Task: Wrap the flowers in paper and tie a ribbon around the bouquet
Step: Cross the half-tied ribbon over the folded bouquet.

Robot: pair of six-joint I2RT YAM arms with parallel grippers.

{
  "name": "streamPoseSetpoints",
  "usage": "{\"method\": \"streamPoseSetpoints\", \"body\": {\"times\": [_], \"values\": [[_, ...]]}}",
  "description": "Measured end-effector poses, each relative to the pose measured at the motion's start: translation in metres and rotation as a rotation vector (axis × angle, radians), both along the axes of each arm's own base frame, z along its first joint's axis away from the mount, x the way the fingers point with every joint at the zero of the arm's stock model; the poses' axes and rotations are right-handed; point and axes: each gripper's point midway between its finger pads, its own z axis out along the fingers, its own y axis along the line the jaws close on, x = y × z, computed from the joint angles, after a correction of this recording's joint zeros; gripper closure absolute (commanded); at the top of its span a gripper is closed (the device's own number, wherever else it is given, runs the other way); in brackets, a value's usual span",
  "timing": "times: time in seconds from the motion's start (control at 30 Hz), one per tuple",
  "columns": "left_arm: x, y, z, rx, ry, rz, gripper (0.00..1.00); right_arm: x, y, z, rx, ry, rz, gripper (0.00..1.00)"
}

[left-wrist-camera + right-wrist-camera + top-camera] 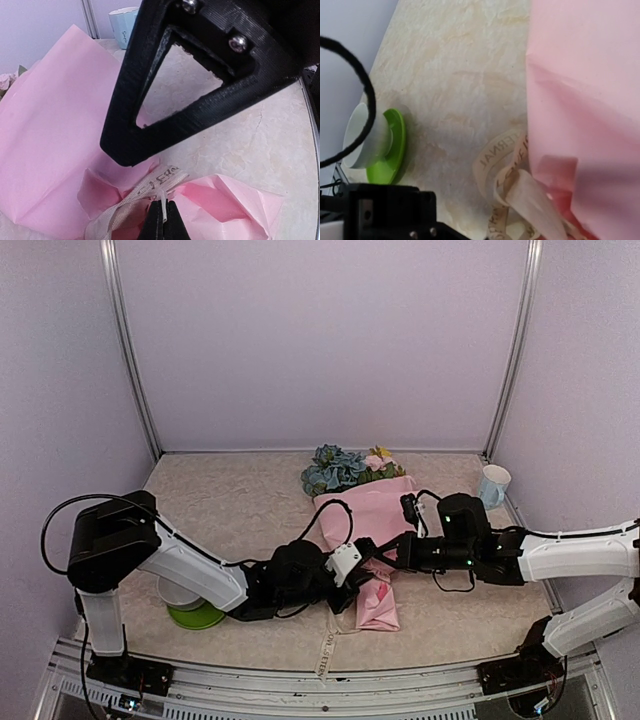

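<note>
The ribbon point(152, 186), judged limp, light and slippery, lies bunched at the pinched waist of the easily creased bouquet point(375, 510) resting mid-tabletop point(230, 500); left pincer point(164, 212) is clenched on it there, right pincer point(378, 555) clenched, contents undeterminable.

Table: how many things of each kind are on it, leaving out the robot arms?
bouquet: 1
ribbon: 1
mug: 1
bowl: 1
plate: 1
Total: 5
</note>
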Motion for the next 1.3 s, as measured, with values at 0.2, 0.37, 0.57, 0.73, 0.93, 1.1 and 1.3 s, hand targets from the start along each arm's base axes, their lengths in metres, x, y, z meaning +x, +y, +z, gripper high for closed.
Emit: {"method": "streamPoseSetpoints", "body": {"times": [0.2,0.37,0.57,0.73,0.93,1.1,1.3], "values": [[0.006,0.009,-0.008,-0.015,0.059,-0.002,1.0,-0.001,0.0,-0.001,-0.013,-0.013,0.02,1.0],[0.013,0.022,-0.007,-0.058,0.112,-0.011,1.0,-0.008,0.003,0.001,-0.024,-0.07,0.13,0.84],[0.019,0.034,0.008,-0.145,0.156,-0.047,1.0,-0.022,0.019,0.004,-0.072,-0.216,0.388,0.53],[0.008,0.035,0.013,-0.179,0.18,-0.126,1.0,-0.031,0.029,0.023,-0.099,-0.415,0.589,0.52],[0.004,0.038,0.022,-0.205,0.195,-0.191,1.0,-0.02,0.018,0.033,-0.097,-0.567,0.674,0.5],[0.002,0.037,0.029,-0.225,0.2,-0.229,1.0,-0.024,0.017,0.022,-0.042,-0.606,0.707,0.57],[0.004,0.04,0.035,-0.253,0.22,-0.255,1.0,-0.034,0.018,-0.004,-0.006,-0.625,0.737,0.59]]}}
